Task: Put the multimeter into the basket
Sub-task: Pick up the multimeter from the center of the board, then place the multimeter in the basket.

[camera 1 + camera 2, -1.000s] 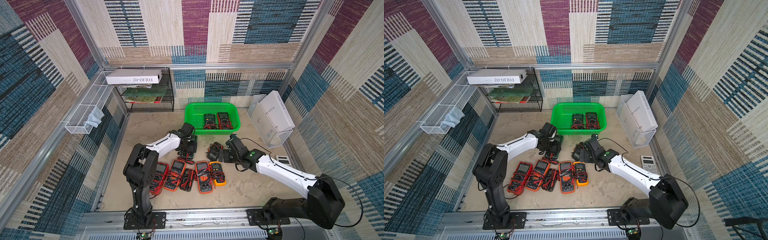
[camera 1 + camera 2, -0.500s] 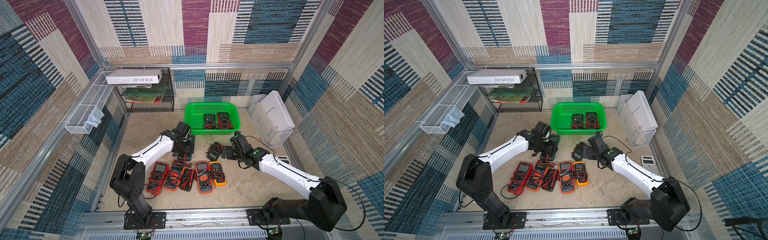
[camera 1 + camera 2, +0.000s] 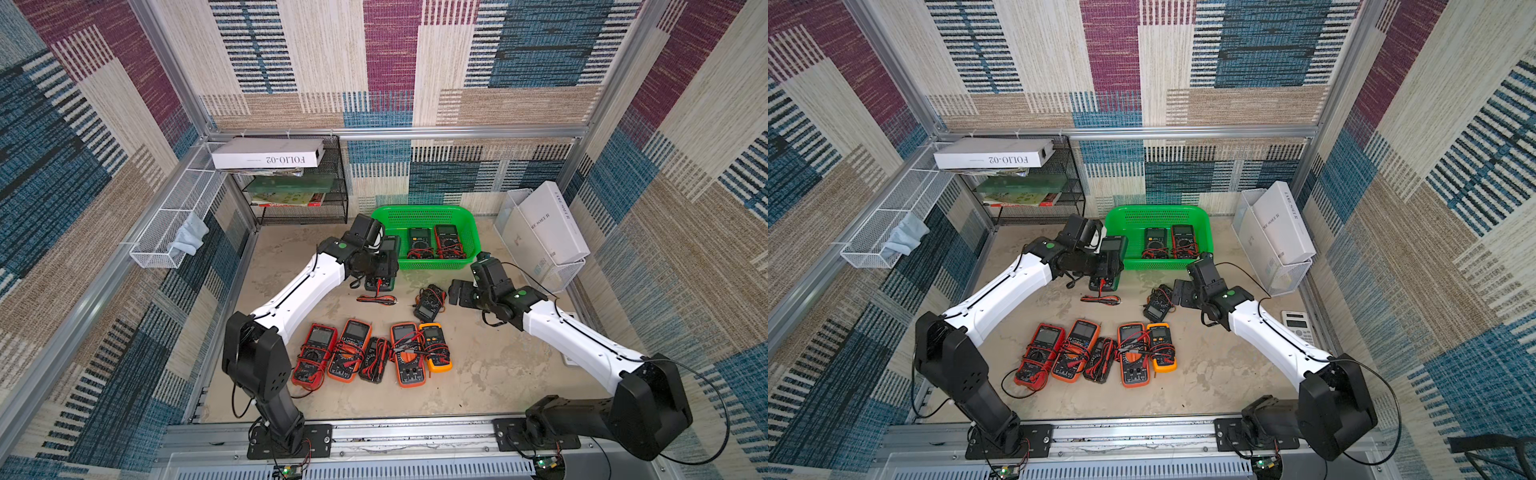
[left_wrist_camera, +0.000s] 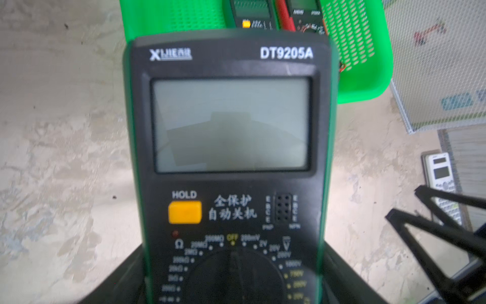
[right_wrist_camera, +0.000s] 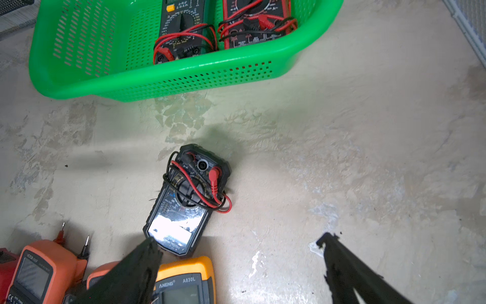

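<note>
With left end effector [image 3: 376, 266] clamped on the green-edged multimeter [image 4: 231, 126], held just short of the near-left corner of the basket [image 5: 184, 79], long axis aimed into it. Probably calls for lifting over the rim, minding test leads [image 3: 376, 298] hanging below it and two meters [image 3: 449, 241] already inside. Empty, spread right end effector [image 5: 239, 239] just before the basket.

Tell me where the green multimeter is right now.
In both top views the green multimeter sits clamped in the left gripper, just outside the basket's near left corner, on the robot's left of the table.
</note>
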